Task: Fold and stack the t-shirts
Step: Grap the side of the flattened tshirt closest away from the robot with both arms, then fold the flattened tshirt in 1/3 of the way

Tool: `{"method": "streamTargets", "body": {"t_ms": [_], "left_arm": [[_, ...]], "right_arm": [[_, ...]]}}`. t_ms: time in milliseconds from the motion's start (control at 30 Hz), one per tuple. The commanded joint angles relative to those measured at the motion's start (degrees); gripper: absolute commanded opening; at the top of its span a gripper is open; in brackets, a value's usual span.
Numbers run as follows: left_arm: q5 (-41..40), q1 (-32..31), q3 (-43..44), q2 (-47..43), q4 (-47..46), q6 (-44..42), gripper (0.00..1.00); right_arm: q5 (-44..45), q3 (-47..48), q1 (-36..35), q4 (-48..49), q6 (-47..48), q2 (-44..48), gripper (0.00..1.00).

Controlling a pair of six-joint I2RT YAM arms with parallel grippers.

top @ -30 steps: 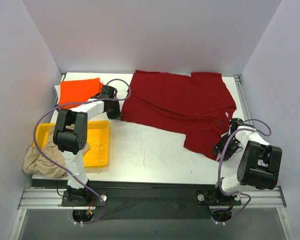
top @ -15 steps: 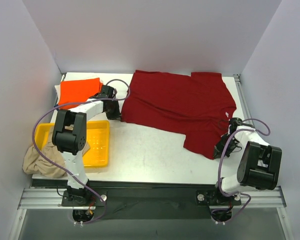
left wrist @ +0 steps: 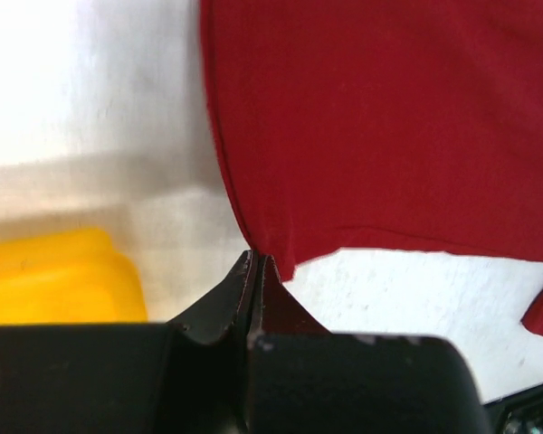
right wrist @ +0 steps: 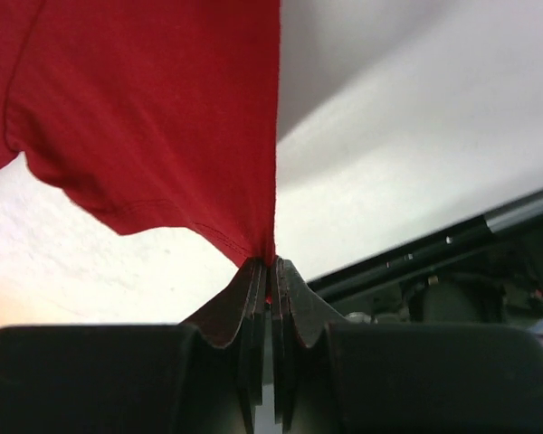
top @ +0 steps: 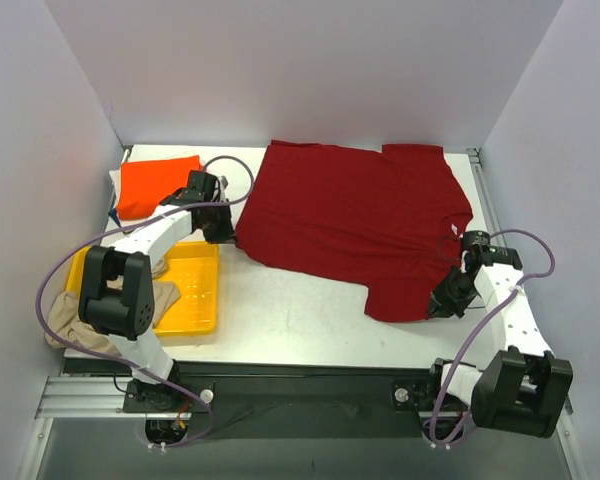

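Dark red t-shirt [top: 355, 215] lies spread flat toward the table's [top: 280, 310] 1 o'clock, left gripper [top: 229, 237] pinching its 8 o'clock corner, right gripper [top: 438, 307] clamped on the 5 o'clock corner.

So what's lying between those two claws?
The dark red t-shirt, spread out: the left gripper pinches one corner, the right gripper another. The top view shows it.
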State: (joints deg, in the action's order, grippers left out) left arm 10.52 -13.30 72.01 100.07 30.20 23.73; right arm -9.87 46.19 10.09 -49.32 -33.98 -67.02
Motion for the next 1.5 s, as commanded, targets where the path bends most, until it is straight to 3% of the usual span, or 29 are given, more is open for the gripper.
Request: {"method": "streamTargets", "body": {"t_ms": [0, 433, 700, 900, 1200, 1467], "left_arm": [[1.08, 0.38, -3.10, -5.23, 3.02, -0.79, 0.00], [-3.14, 0.38, -13.56, -20.43, 12.25, -0.44, 0.00], [-4.03, 0.47, -13.82, -25.10, 17.62, -0.53, 0.00], [-0.51, 0.47, -10.84, -22.47, 15.60, -0.08, 0.00], [7.05, 0.82, -1.09, -10.78, 11.82, -0.35, 0.00], [9.16, 1.96, 7.79, -1.55, 10.50, -0.52, 0.00]], "right_arm": [[0.20, 0.21, -1.99, -10.52, -2.76, 5.04, 0.00], [0.91, 1.97, -4.64, -26.43, -5.84, 18.59, 0.00], [0.90, 5.57, -5.52, -32.68, -5.93, 21.85, 0.00], [2.40, 10.48, -5.43, -27.68, -4.34, 15.62, 0.00], [2.13, 17.08, -5.34, -14.67, -2.42, 1.74, 0.00], [3.63, 32.17, -3.59, -10.36, 1.01, -13.37, 0.00]]}}
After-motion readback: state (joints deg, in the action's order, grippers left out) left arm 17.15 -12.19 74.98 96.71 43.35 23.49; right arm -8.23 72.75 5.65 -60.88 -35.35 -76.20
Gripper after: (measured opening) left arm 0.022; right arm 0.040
